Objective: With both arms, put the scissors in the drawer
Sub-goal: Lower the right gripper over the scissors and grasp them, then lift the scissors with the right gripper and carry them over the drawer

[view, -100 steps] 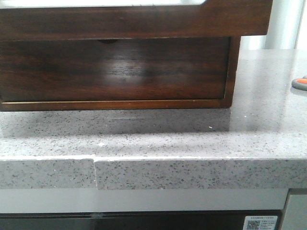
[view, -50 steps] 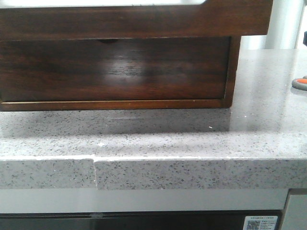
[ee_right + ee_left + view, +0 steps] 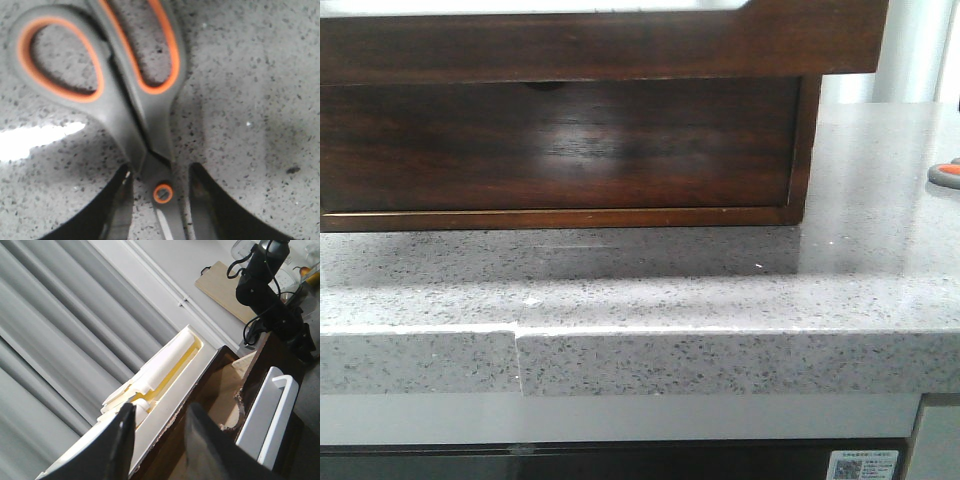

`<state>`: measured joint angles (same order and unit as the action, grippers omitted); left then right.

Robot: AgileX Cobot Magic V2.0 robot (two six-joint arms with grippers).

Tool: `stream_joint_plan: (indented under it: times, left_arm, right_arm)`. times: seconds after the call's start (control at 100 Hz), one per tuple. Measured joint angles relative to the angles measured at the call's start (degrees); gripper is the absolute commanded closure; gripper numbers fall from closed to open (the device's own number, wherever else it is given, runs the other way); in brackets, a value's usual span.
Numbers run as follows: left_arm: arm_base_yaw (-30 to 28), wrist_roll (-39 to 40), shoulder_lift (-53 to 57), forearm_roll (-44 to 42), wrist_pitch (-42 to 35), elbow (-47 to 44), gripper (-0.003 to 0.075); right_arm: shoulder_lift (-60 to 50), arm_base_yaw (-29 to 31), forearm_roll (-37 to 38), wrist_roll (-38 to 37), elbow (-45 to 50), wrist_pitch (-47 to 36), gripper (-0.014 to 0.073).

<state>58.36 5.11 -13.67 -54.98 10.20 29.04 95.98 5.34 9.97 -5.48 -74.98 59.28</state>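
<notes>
The scissors [image 3: 120,115], with grey handles and orange-lined loops, lie flat on the speckled counter. In the front view only a handle tip of the scissors [image 3: 948,172] shows at the right edge. My right gripper [image 3: 161,172] is open, one finger on each side of the orange pivot screw, with bare counter between the fingers and the blades. The drawer [image 3: 600,45] stands pulled out at the top of the wooden chest. My left gripper [image 3: 161,412] sits astride the front wall of the drawer [image 3: 185,390], one finger on the pale inside and the other on the dark wood face.
Below the drawer is a taller dark front [image 3: 560,145] with a half-round notch. White and yellow packets [image 3: 165,365] lie inside the drawer. The counter's front edge [image 3: 640,355] runs across the front view. The other black arm [image 3: 265,285] stands beyond the chest.
</notes>
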Motion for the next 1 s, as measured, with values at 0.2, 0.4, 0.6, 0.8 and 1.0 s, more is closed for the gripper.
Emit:
stream_joint_plan:
  times: [0.2,0.4,0.6,0.8,1.0]
  left_arm:
    - [0.00,0.00,0.00,0.00,0.00,0.00,0.0500]
    - [0.00,0.00,0.00,0.00,0.04,0.00,0.0500]
    - [0.00,0.00,0.00,0.00,0.04,0.00,0.0500]
    - [0.00,0.00,0.00,0.00,0.04,0.00,0.0500]
    - [0.00,0.00,0.00,0.00,0.04,0.00,0.0500]
  right_arm:
    - [0.88,0.80,-2.29,1.13,0.00,-1.22,0.0372]
    - [2.60,0.80,-3.85,2.83,-0.41,-1.35,0.0372]
    - [3.55,0.80,-4.07,3.28,-1.12,-0.76,0.0382]
    - [3.67,0.80,-4.19,3.42,-1.42,-0.76,0.0660]
    - [3.36,0.80,-4.19,3.46,-1.42,-0.76,0.0657]
